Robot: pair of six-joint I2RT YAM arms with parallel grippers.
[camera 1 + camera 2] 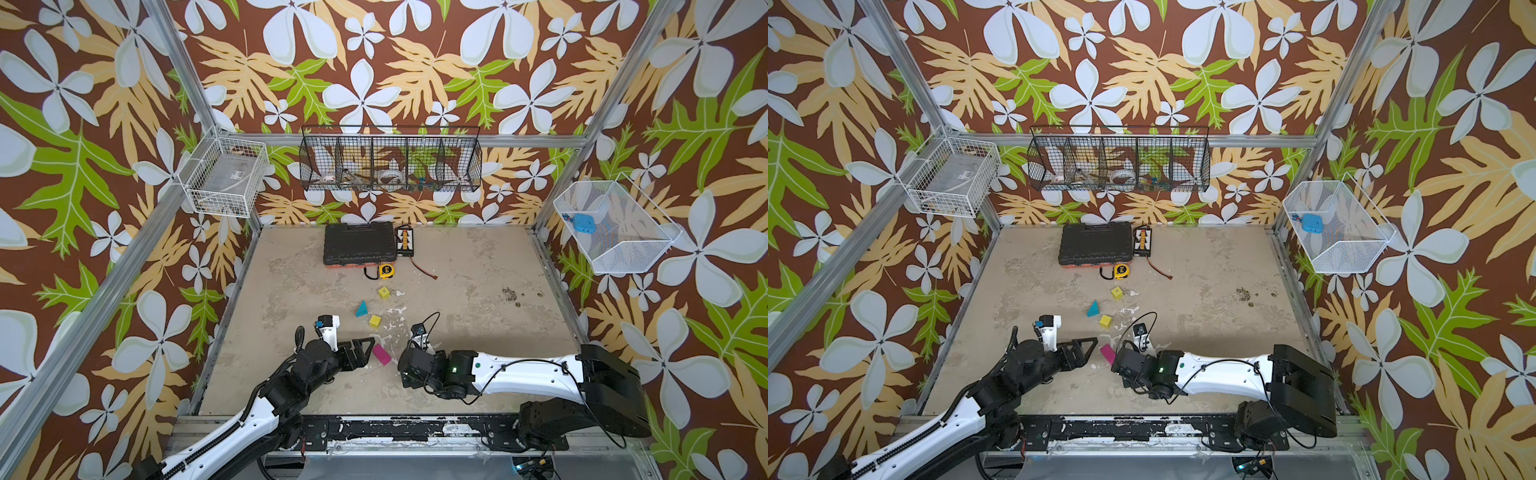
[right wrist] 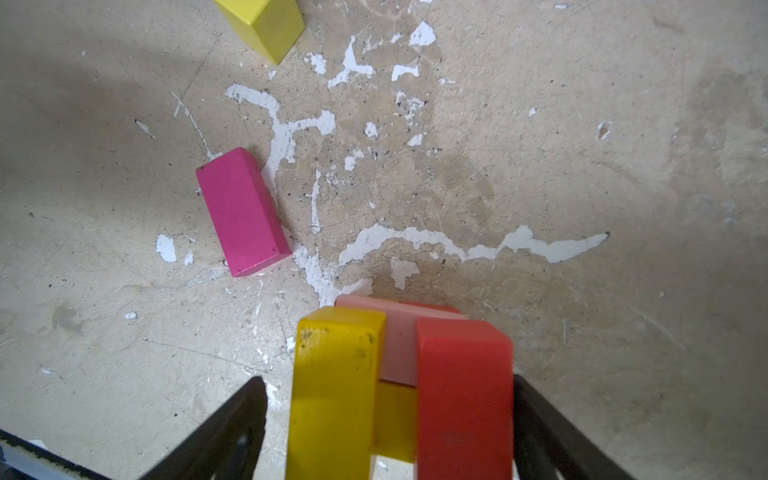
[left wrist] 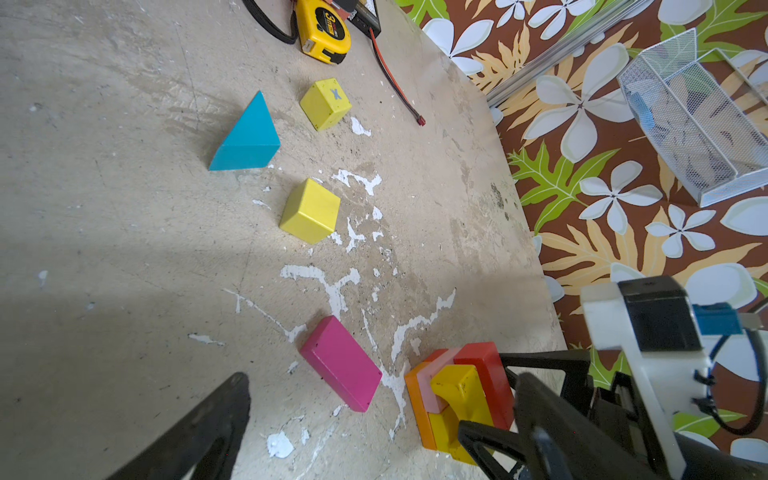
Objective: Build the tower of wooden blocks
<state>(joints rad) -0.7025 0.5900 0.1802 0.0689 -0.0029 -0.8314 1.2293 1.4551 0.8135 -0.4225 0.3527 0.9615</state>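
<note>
The tower (image 3: 457, 395) is a low stack of yellow, pink, red and orange wood blocks. My right gripper (image 2: 388, 380) is open and straddles it. One finger (image 2: 540, 424) sits beside the red block (image 2: 463, 399); the other stands apart from the yellow arch (image 2: 336, 395). In both top views the right wrist (image 1: 419, 365) hides the tower. A magenta brick (image 1: 381, 354) lies flat just ahead of my open, empty left gripper (image 3: 382, 382). Farther back lie a yellow cube (image 1: 375, 321), a teal wedge (image 1: 362, 309) and a second yellow cube (image 1: 384, 292).
At the back of the table stand a black tool case (image 1: 359, 243), a yellow tape measure (image 1: 387, 270), a small circuit board (image 1: 405, 241) and a red-black cable (image 1: 422, 268). Wire baskets hang on the left (image 1: 224, 178), rear (image 1: 390, 160) and right (image 1: 611, 226) walls.
</note>
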